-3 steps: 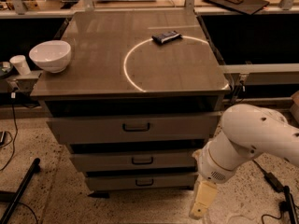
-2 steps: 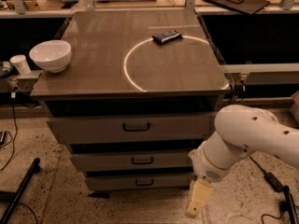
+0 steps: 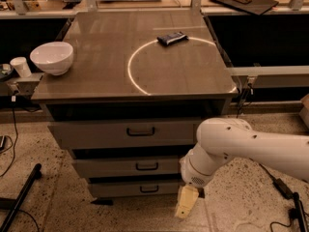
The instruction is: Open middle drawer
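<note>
The middle drawer (image 3: 120,167) is the second of three grey stacked fronts in the cabinet, low and wide, with a small dark loop handle (image 3: 147,166) at its centre. It stands shut, flush with the lowest drawer (image 3: 130,189). The taller top drawer (image 3: 116,133) with a bigger handle is above it. My gripper (image 3: 185,202) hangs from the white arm (image 3: 241,146) at the lower right, pointing down toward the floor, right of and below the middle drawer's handle, apart from it.
A white bowl (image 3: 52,57) sits on the cabinet top at the left, a dark flat packet (image 3: 172,38) at the back middle. A white cup (image 3: 20,66) stands left of the cabinet. A dark tripod leg (image 3: 19,199) and cables lie on the floor.
My arm and gripper have shifted left, closer to the cabinet's right side. The drawers have not moved.
</note>
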`<action>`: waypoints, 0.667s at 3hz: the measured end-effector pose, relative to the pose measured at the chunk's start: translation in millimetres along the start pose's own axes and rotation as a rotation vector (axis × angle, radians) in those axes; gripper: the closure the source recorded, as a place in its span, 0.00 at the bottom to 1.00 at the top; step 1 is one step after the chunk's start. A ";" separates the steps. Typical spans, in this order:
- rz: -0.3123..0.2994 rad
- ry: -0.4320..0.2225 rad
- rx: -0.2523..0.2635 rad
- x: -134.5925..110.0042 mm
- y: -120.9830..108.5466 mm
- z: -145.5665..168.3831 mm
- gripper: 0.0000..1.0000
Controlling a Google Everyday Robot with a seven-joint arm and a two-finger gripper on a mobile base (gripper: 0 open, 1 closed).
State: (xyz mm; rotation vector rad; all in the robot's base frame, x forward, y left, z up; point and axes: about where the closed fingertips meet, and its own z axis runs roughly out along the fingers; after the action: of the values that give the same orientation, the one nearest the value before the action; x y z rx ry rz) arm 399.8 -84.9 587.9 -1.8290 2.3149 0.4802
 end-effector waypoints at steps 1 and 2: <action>-0.008 0.023 0.006 -5.1 -9.0 8.5 0.00; -0.004 0.022 0.002 -6.4 -15.9 19.5 0.00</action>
State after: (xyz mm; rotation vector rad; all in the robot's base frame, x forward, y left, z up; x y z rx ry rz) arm 415.1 -75.6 569.1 -1.8469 2.3253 0.4594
